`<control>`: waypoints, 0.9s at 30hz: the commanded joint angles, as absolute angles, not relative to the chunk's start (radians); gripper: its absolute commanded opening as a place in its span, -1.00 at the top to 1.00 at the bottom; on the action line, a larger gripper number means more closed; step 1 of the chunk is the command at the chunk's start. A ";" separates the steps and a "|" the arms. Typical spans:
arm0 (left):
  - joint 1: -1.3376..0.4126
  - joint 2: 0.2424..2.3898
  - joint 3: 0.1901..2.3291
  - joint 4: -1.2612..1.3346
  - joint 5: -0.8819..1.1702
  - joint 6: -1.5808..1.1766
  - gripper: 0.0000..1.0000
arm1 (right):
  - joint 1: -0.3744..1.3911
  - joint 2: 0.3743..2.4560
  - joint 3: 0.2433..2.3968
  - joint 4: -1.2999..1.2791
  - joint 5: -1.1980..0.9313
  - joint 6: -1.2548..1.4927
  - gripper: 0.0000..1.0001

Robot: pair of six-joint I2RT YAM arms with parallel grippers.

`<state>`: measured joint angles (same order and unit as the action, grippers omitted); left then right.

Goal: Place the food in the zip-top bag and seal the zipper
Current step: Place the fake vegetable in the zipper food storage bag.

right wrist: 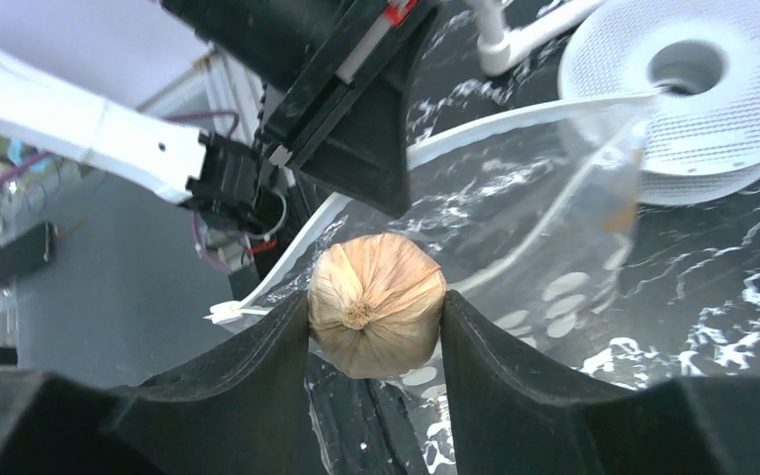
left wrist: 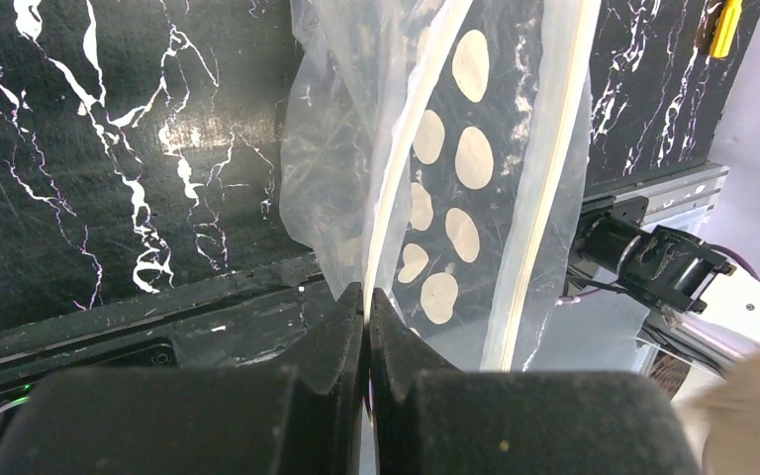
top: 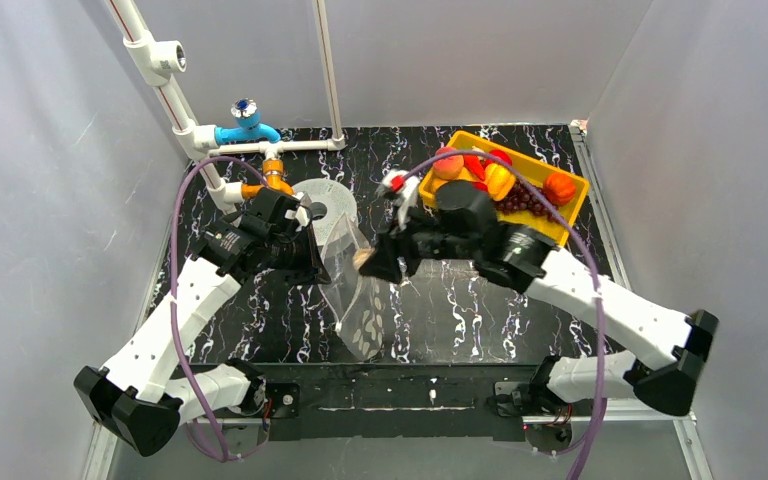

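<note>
Table (top: 460,300): black marble-pattern top – both arm bases bolted at its near edge.
Zip-top bag (top: 360,305): clear with white dots, between the two arms at mid-table; its lower end trails toward the near edge and its mouth end is lifted.
Left gripper (left wrist: 367,332): jaws pressed fully together, pinching the bag's mouth edge on one pale strip.
Zipper (left wrist: 552,178): two pale strips standing apart, so the mouth is unsealed; one runs into the left jaws, the other hangs free beside it.
Right gripper (right wrist: 374,300): jaws about half spread and clamped on either side of a tan ribbed bulb (right wrist: 381,282).
Bulb position: held in the air just beside the bag's mouth, close to the left fingers. Whether it has crossed the zipper line cannot be told.
Grey spool (top: 332,200): lies flat just beyond the bag, touching or overlapping its far edge.
Yellow tray (top: 572,208): far right of the table, well apart from the bag.
Food in tray: peach (top: 448,165), red pepper (top: 475,165), yellow pepper (top: 500,180), dark grapes (top: 523,200) and an orange piece (top: 558,187) – all inside the tray.
White pipe frame (top: 260,147): far left, behind the spool.
</note>
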<state>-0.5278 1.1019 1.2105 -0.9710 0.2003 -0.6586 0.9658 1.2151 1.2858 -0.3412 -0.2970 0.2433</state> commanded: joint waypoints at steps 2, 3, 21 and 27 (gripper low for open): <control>-0.532 1.090 1.198 -0.978 0.215 -0.662 1.00 | 1.090 1.320 1.375 -0.375 -0.178 0.180 0.13; -0.532 1.090 1.197 -0.979 0.215 -0.662 1.00 | 1.097 1.341 1.391 -0.385 -0.161 0.181 0.13; -0.532 1.085 1.190 -0.960 0.239 -0.681 1.00 | 1.114 1.507 1.511 -0.500 -0.006 0.170 -0.43; -0.533 1.082 1.188 -0.961 0.235 -0.679 1.00 | 1.114 1.473 1.498 -0.490 0.033 0.174 -0.47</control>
